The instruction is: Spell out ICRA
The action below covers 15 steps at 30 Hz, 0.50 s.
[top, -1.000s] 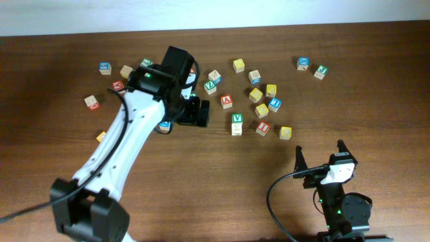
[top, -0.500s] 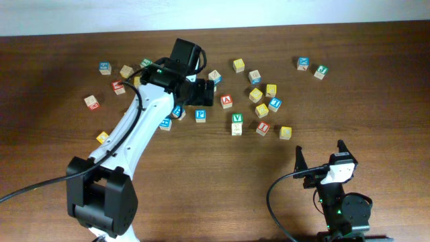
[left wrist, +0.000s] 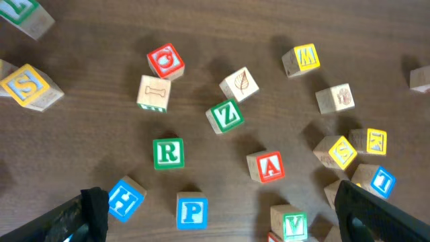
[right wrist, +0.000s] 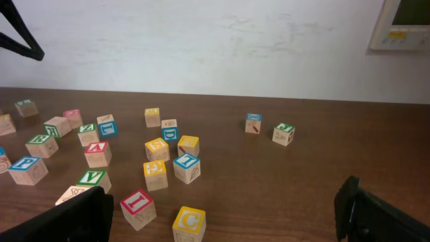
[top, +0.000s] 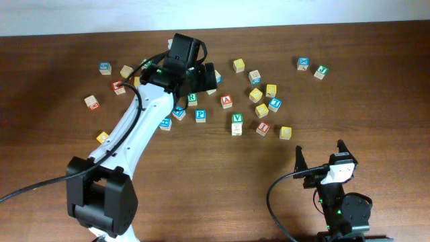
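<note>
Left fingers (left wrist: 87, 214) spread empty near the R cube (left wrist: 167, 153); right fingers (right wrist: 67, 218) likewise, far from it.

The left wrist view shows cube faces that read a green R (left wrist: 168, 152), a red A (left wrist: 267, 166), a blue P (left wrist: 192, 212), a blue H (left wrist: 125, 199), a green Z (left wrist: 225, 115) and a green V (left wrist: 292, 225). In the right wrist view, cube tops read a red I (right wrist: 137, 200) and a yellow C (right wrist: 189, 219).
</note>
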Each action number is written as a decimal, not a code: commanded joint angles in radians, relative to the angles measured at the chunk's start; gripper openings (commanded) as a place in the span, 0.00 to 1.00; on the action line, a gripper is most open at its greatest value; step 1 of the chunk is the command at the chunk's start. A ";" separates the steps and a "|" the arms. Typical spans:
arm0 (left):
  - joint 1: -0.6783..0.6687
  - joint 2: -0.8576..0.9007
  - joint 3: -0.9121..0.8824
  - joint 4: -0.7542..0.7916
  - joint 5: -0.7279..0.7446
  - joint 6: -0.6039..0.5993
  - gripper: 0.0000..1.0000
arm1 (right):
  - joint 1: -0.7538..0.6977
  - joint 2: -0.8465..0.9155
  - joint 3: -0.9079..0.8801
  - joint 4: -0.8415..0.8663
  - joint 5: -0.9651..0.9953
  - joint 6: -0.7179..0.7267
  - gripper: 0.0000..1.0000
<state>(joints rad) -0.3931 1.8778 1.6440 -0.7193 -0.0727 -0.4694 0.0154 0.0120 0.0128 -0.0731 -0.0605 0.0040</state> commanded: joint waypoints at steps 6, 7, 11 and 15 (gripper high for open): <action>0.020 0.022 0.010 -0.061 -0.126 -0.008 0.99 | 0.004 -0.008 -0.007 -0.002 0.009 0.011 0.98; 0.020 0.025 0.010 -0.093 -0.122 -0.008 0.99 | 0.004 -0.008 -0.007 -0.002 0.009 0.011 0.98; 0.020 0.028 0.004 -0.150 -0.041 -0.008 0.99 | 0.004 -0.008 -0.007 -0.002 0.009 0.011 0.98; -0.002 0.050 -0.024 -0.142 0.026 -0.008 0.99 | 0.004 -0.008 -0.007 -0.002 0.009 0.011 0.98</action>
<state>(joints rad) -0.3779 1.8965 1.6440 -0.8635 -0.0998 -0.4694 0.0154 0.0120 0.0128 -0.0731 -0.0601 0.0044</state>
